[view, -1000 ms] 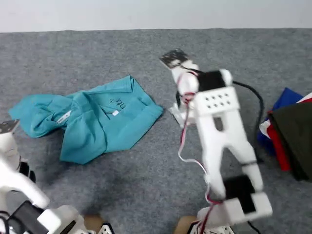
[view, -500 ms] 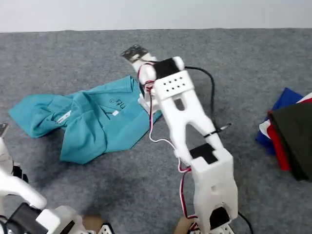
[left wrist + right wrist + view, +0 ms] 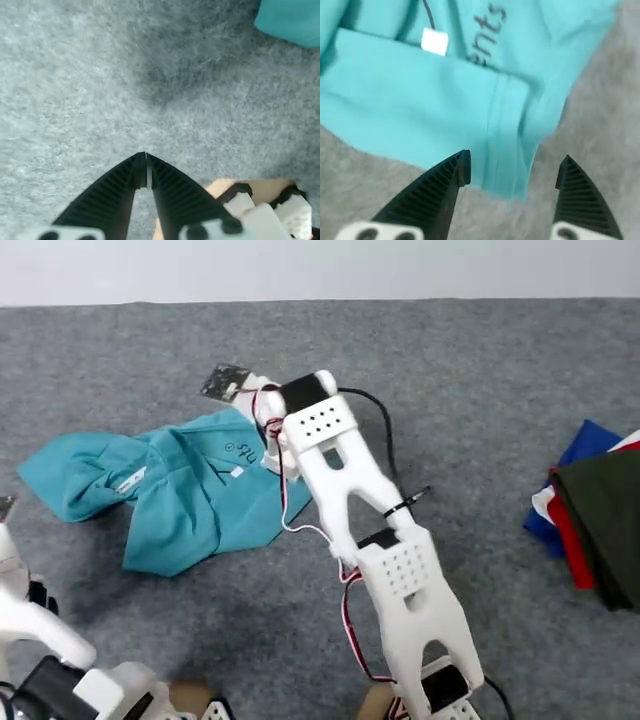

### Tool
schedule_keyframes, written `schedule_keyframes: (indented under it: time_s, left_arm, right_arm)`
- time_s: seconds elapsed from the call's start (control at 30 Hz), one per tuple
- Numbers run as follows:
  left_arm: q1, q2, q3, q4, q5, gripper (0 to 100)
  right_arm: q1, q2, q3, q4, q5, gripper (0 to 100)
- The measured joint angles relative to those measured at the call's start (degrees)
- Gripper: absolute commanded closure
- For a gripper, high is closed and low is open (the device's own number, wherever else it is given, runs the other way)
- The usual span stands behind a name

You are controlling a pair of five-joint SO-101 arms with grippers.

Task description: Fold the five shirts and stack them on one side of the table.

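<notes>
teal cotton shirt [image 3: 180,490] lies crumpled and unfolded left of centre on the grey felt table [image 3: 480,390], its long axis running side to side with the printed collar end toward the middle, well apart from the stack of folded shirts [image 3: 595,510] at the right edge. up close, the right wrist view adds the right gripper [image 3: 515,157] spread wide over the shirt's stitched hem, near a small white label [image 3: 434,41]. the left wrist view has the left gripper [image 3: 146,156] with tips pressed together over bare felt.
</notes>
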Motion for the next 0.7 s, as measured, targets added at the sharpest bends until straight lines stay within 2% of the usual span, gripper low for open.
schedule_keyframes:
  time_s: [0.5,0.57,0.7]
  left_arm:
    - [0.0,0.0,2.6,-2.7,0.0,100]
    - [0.0,0.0,2.6,-2.7,0.0,100]
    - [1.0,0.0,2.8,-2.6,0.0,100]
  right_arm:
    - [-1.9,19.6,-21.0,-1.8,12.4,71.6]
    - [-1.9,21.5,-23.1,-2.7,13.0,75.3]
    - [-1.9,23.4,-27.1,-3.4,14.3,92.8]
